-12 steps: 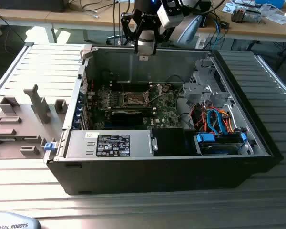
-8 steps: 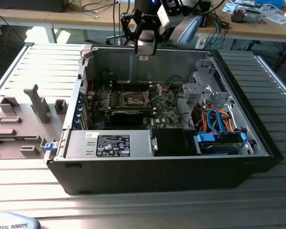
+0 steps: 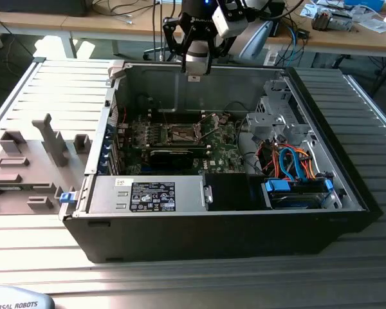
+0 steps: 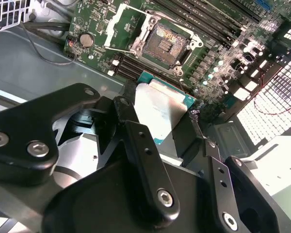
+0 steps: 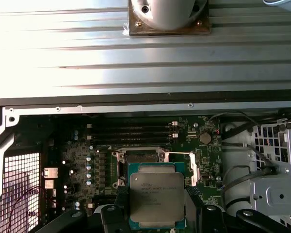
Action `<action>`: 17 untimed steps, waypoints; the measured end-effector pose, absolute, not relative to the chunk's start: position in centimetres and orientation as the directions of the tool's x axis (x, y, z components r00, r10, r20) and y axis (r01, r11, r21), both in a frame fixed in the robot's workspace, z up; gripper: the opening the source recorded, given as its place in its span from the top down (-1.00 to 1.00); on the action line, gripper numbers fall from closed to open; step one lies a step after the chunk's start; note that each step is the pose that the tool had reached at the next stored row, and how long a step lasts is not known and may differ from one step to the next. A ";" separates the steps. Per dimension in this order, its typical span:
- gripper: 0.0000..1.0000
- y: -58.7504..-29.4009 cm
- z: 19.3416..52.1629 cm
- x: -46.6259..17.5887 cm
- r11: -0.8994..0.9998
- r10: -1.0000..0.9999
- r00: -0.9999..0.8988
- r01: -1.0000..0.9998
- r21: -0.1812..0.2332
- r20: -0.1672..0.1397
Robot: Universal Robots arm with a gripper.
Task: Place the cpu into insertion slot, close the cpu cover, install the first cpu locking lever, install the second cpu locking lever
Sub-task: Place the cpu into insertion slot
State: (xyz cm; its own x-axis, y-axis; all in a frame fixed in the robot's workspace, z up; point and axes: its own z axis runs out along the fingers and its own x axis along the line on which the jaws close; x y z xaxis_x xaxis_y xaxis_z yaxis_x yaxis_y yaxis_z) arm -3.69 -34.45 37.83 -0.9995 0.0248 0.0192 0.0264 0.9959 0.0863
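Black fingers of the gripper are clamping the cpu by two opposite edges, pressing in from either side in both wrist views. The chip is hanging flat in that grip with its silver-grey metal top facing up in the first wrist view, above the green motherboard and clear of it. The insertion slot is lying uncovered just beyond the chip, its contact field showing in the second wrist view. Beside the slot, the cpu cover, a thin silvery frame, is standing swung back off it. In the exterior view the gripper is hovering over the far wall of the open computer case, which is resting on a slatted metal table.
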 end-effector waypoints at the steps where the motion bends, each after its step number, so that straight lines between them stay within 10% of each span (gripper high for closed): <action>1: -0.08 -34.4 37.8 -3.7 0.996 0.025 -1.000 0.026 0.086 0.019; 17: -0.08 -34.4 37.3 -3.7 0.996 0.025 -1.000 0.026 0.086 0.019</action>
